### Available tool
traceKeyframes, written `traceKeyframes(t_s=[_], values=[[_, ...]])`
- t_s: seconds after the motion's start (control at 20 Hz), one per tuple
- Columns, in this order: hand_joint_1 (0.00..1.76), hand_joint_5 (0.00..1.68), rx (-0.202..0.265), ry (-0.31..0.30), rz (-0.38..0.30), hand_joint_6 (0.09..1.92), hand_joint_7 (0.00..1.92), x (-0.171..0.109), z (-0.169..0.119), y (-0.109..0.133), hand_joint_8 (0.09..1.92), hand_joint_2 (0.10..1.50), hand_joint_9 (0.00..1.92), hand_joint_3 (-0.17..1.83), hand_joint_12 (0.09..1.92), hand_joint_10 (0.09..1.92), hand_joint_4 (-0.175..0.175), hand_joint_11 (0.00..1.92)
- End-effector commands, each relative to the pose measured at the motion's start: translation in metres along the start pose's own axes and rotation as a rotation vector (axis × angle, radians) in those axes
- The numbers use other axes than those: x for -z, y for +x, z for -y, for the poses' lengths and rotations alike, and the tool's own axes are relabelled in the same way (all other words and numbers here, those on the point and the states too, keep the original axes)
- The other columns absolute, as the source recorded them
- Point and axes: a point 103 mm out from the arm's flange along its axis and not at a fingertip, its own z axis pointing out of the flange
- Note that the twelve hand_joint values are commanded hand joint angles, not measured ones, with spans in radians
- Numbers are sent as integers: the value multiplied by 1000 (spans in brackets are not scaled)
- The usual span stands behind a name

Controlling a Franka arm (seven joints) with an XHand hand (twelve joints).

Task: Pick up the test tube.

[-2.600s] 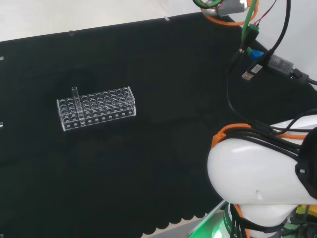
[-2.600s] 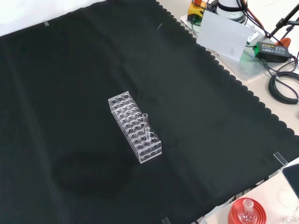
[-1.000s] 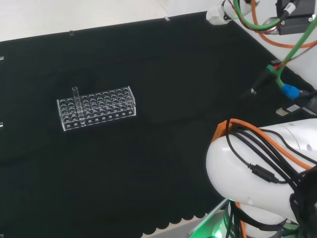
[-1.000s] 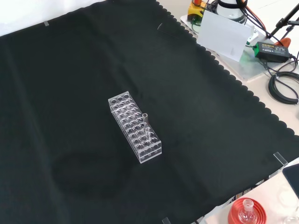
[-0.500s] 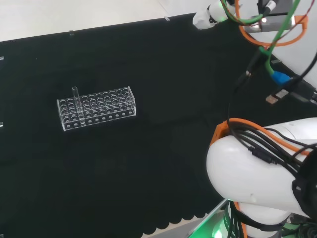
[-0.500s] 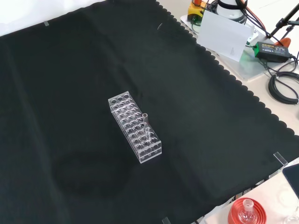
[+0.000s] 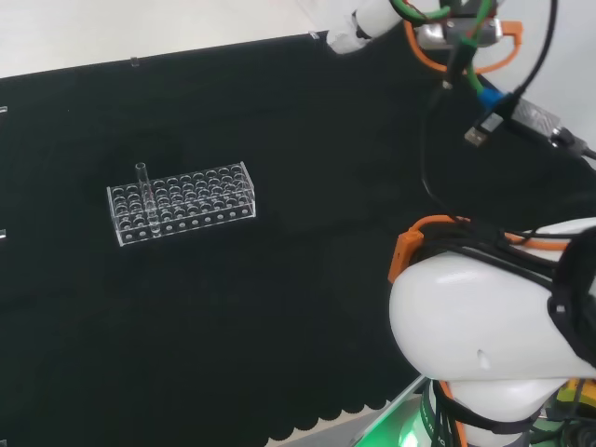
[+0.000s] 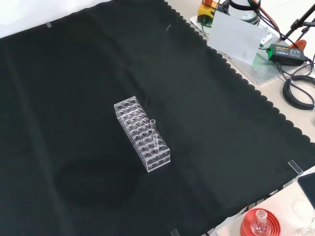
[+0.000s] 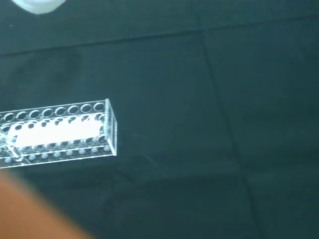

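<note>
A clear test tube (image 7: 142, 182) stands upright in a clear plastic rack (image 7: 182, 201), in a hole near the rack's left end in the head view. In the front view the tube (image 8: 153, 129) rises near the rack's (image 8: 141, 135) nearer end, at the middle of the black cloth. A white part of the hand (image 7: 358, 23) shows at the head view's top, high and far to the right of the rack, touching nothing. The wrist view looks down on the rack (image 9: 60, 132) from a distance, with a blurred white bit of the hand (image 9: 40, 4).
The arm's big white link (image 7: 494, 335) and hanging cables (image 7: 484, 102) fill the head view's right. In the front view a red ribbed stand with a small flask (image 8: 260, 223) sits off the cloth's scalloped edge, and a white card (image 8: 238, 35) and power adapter (image 8: 286, 51) lie beyond it.
The hand's white part has moved leftward along the head view's top, and the arm's links and cables have shifted. Rack and test tube have stayed put.
</note>
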Motion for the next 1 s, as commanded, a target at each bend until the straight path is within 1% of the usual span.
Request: traceKeyframes(t_s=[0.05,0.45,0.6,0.85,0.9,1.0], values=[[631,206,59,1,-39,87,1,7,-54,30,621,803,0,351,879,575,6,0],[635,212,103,13,-11,87,0,4,-94,56,631,807,0,339,913,587,6,0],[636,212,124,13,-12,87,0,3,-108,70,630,808,0,338,915,587,7,0],[638,212,161,34,3,87,0,-8,-133,96,630,809,0,336,918,590,7,0],[639,212,167,41,-7,87,0,-10,-138,100,630,809,0,336,918,591,7,0],[641,213,173,67,-64,87,0,-16,-148,108,632,809,0,334,921,600,7,0]])
